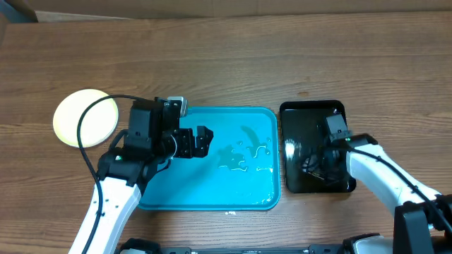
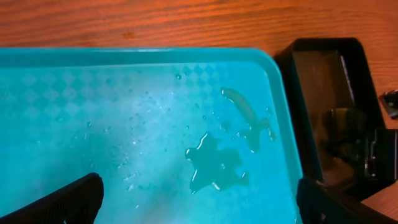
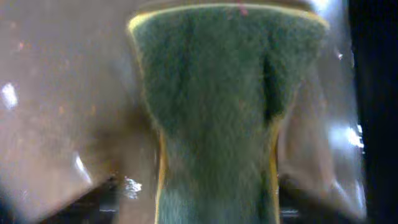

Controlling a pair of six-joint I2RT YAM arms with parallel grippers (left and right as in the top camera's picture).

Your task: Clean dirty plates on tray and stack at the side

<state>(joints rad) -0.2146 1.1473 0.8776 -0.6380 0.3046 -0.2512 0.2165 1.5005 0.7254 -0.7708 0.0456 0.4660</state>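
**Overhead and wrist views.** The turquoise tray (image 1: 212, 187) lay at the centre of the wooden table (image 1: 233, 63). Its floor was wet with shallow puddles (image 2: 214, 163) gathered in its right half.

The left gripper (image 1: 205, 142) hovered over the tray's left half, inside the rim, jaws spread wide. In the wrist view its fingertips (image 2: 71, 200) stood at the two lower corners, with open tray floor between them.

A pale yellow-green plate (image 1: 85, 118) lay on the table to the left of the tray, apart from its left rim. Whether other plates lay beneath it could not be told.

A black tray (image 1: 311, 116) sat just beside the tray's right rim, long edges parallel. Whether the two rims touched could not be told.

The right gripper (image 1: 314, 164) hung over the near part of the black tray, within its walls. Its fingers were closing around a green sponge (image 3: 211, 106) with a yellow edge and a narrow waist.

The wood surface extended beyond the far edges of both trays and around the plate
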